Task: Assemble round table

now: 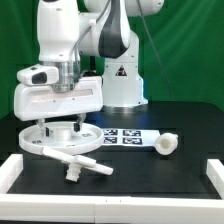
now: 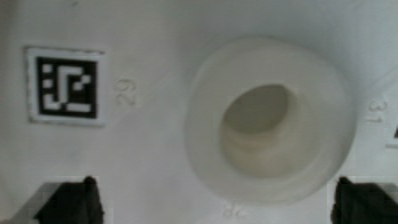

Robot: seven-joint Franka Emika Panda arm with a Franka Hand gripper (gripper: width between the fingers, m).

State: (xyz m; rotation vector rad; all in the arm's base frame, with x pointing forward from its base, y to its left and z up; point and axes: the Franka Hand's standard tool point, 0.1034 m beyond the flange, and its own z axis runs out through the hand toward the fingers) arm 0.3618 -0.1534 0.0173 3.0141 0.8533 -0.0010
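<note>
The large round disc [image 1: 45,137] lies flat on the black table at the exterior view's left. My gripper [image 1: 63,124] hangs straight down just over it, jaws open wide and empty. In the wrist view the disc's white face [image 2: 160,150] fills the picture, with its raised central socket [image 2: 263,125] and a square tag [image 2: 68,85]. My gripper [image 2: 222,205] shows as two dark fingertips [image 2: 71,203] spread far apart on either side of the socket. The cross-shaped foot [image 1: 76,162] lies just in front of the disc. The short thick cylinder [image 1: 165,144] lies on its side at the exterior view's right.
The marker board [image 1: 122,136] lies flat between the disc and the cylinder. A low white border wall [image 1: 110,208] runs along the front and sides of the table. The robot's white base [image 1: 122,80] stands behind.
</note>
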